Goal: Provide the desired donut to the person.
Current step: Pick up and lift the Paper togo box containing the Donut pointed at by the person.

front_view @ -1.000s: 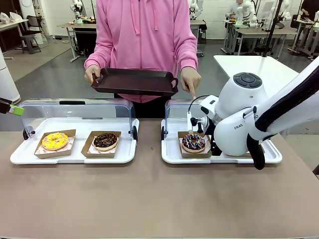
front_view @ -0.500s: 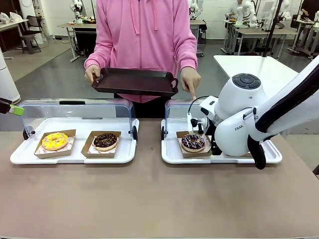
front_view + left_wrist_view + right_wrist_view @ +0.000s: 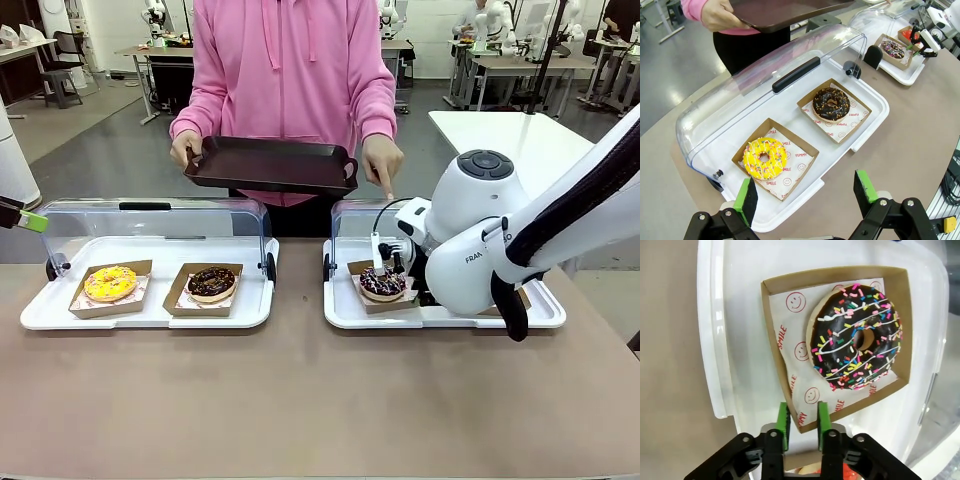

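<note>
Right wrist view: right gripper (image 3: 802,426) is closing on 1 wall of the box (image 3: 840,274); left gripper (image 3: 805,190) spread. Thin card could buckle, tipping the donut (image 3: 857,337).

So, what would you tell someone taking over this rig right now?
The right tool is closing on one wall of the box holding the sprinkle donut, inside the right case.
The left tool is open and empty, over the near edge of the left case.
The person's pointing hand aims down at the sprinkle donut; the other hand holds out a dark tray.
The yellow donut and chocolate donut sit boxed in the left case.
Under way: gripping the box.
Left: lift it out, set it on the dark tray, release.
</note>
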`<state>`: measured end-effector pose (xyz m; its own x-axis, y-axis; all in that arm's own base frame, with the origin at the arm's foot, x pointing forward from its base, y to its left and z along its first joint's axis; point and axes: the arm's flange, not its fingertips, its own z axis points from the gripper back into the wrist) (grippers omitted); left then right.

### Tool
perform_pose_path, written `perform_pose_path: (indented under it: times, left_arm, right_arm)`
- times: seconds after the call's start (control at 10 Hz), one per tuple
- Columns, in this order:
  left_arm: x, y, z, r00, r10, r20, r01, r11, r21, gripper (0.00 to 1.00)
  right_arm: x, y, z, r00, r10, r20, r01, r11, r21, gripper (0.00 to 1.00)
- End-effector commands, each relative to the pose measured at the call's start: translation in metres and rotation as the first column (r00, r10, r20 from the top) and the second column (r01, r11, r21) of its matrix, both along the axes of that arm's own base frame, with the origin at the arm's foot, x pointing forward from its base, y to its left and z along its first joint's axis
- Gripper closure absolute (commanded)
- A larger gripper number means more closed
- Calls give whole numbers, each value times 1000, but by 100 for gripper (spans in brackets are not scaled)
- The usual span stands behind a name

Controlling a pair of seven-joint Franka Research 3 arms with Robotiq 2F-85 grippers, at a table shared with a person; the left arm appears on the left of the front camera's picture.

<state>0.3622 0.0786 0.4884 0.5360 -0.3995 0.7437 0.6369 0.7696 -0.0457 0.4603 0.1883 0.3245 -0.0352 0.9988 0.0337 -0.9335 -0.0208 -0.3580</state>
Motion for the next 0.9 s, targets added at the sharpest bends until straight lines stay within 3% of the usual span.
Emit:
perform_pose_path:
  times: [0.0,0.5,0.8]
  left_arm:
    - [1,0,-1,1000,-6,3,6,1000,-14,0]
    - [1,0,-1,1000,-6,3,6,1000,-14,0]
    - [1,0,-1,1000,-6,3,6,1000,-14,0]
  right_arm:
    - [12,2,-2,999,1,-38,-2,1000,-19,100]
    - [5,-4,7,998,-3,-59,3,1000,-6,100]
    - [-29,-17,37,1000,19,-18,-18,999,40,100]
